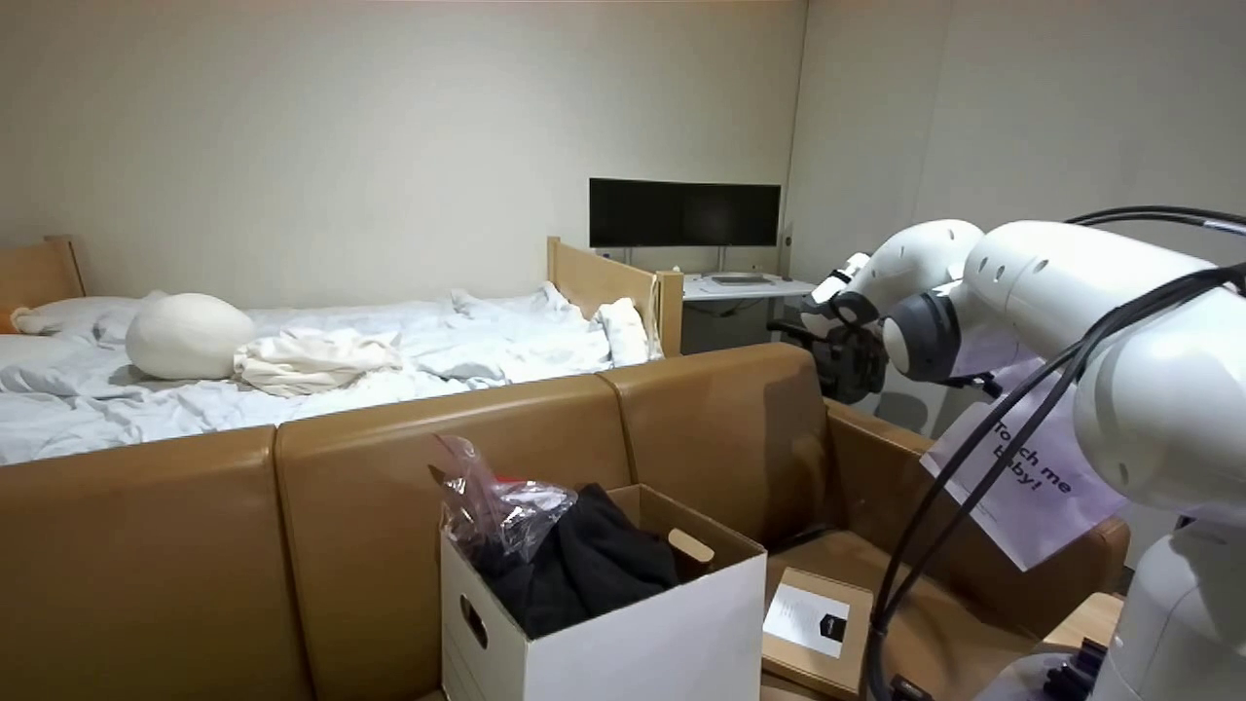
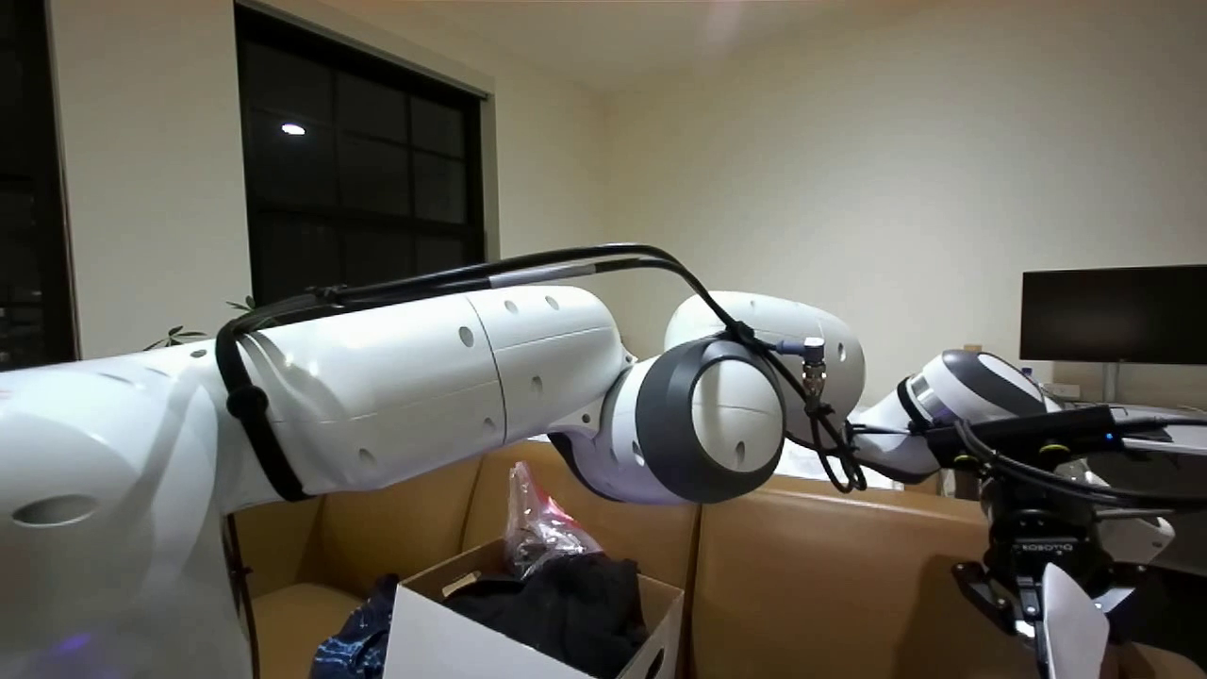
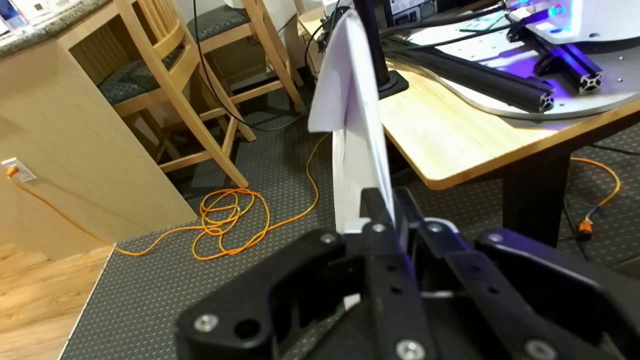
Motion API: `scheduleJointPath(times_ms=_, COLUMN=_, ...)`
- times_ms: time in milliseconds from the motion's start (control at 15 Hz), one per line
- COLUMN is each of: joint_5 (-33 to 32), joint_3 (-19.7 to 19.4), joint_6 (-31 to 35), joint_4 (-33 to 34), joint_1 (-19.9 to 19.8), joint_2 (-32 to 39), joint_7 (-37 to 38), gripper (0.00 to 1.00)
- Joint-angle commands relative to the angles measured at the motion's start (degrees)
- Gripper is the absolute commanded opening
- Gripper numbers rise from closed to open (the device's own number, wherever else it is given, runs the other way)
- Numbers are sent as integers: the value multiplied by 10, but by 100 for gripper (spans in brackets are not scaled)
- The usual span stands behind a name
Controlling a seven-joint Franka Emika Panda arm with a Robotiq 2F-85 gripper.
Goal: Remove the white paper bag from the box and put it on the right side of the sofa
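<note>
Wrist view: we find the gripper (image 3: 391, 202) clamped on the white paper bag (image 3: 356, 165), its black fingertips (image 3: 371, 205) pinching a thin sheet seen nearly edge-on. Past the tips the paper extends long and narrow, one flap folded over. Background noted: a wooden table (image 3: 460, 150) bearing a round metal plate (image 3: 612, 95), wooden chairs (image 3: 202, 127), and a loose coil of orange cable (image 3: 216, 230) on dark dotted carpet (image 3: 160, 295).

In an exterior view we read "Touch me baby!" on the bag (image 1: 1046, 511); it hangs aslant, partly crossed by black cables (image 1: 879, 620), and is outside the box (image 1: 642, 643). From that angle it overlaps the end armrest of the sofa (image 1: 389, 506); whether the two touch, we cannot tell.

Both exterior views show the box upright before the sofa's back, well apart from the bag, its lower edge out of frame. We log black cloth (image 1: 584, 574) inside, with crinkled clear plastic (image 1: 506, 516) poking above the rim. Just beside the box a small brown carton (image 1: 818, 666) with a white label (image 1: 793, 610) lies on the seat. In an exterior view we also note a dark blue patterned item (image 2: 358, 637), partly hidden by the box.

Beyond the sofa: a bed (image 1: 605, 292) with white sheets (image 1: 467, 341), a round white object (image 1: 190, 336) resting on it, and dark monitors (image 1: 681, 212) on a desk (image 1: 754, 291).
</note>
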Motion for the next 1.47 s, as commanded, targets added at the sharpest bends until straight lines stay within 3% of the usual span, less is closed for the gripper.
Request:
scheduleJointPath(times_ms=0, joint_5=39, joint_3=12, joint_6=-13, joint_4=42, joint_1=-17, joint_2=-21, joint_7=29, gripper=5)
scheduleJointPath(times_ms=67, joint_5=51, joint_3=17, joint_6=-18, joint_4=52, joint_1=-20, joint_2=-24, joint_7=34, gripper=5)
scheduleJointPath(times_ms=133, joint_5=63, joint_3=20, joint_6=-1, joint_4=10, joint_1=-15, joint_2=-51, joint_7=48, gripper=5)
scheduleJointPath(times_ms=667, joint_5=172, joint_3=67, joint_6=-35, joint_4=14, joint_1=-54, joint_2=-80, joint_7=144, gripper=4)
scheduleJointPath(times_ms=733, joint_5=191, joint_3=77, joint_6=-48, joint_4=13, joint_1=-64, joint_2=-83, joint_7=159, gripper=32)
scheduleJointPath(times_ms=800, joint_5=207, joint_3=84, joint_6=-57, joint_4=15, joint_1=-72, joint_2=-83, joint_7=175, gripper=33)
scheduleJointPath(times_ms=1400, joint_5=357, joint_3=137, joint_6=-154, joint_4=11, joint_1=-128, joint_2=-75, joint_7=365, gripper=90)
